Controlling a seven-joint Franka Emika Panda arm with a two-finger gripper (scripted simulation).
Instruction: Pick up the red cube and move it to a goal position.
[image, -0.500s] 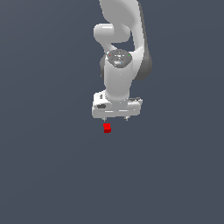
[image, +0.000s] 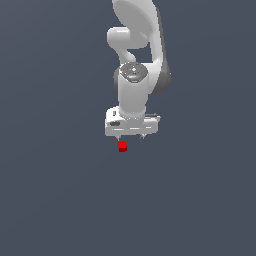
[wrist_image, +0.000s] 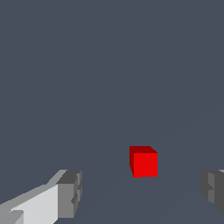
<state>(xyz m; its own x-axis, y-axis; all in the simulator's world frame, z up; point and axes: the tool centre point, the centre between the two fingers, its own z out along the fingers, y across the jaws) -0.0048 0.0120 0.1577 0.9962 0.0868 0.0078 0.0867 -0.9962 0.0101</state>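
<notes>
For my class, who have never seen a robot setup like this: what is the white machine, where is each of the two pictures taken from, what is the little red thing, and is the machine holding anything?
These are simulator renders, not photographs. The white machine is a single robot arm reaching down over a plain dark grey surface. At its end sits a gripper, a two-fingered clamp. The exterior view comes from a camera off the arm that takes in the whole scene. The wrist view comes from a camera mounted on the arm's wrist, looking past the grey fingertips, which stand wide apart. The little red thing is the red cube, the only loose object visible. In the wrist view the cube lies beyond the gap between the fingers, touching neither. So the gripper is open and nothing is held.
</notes>
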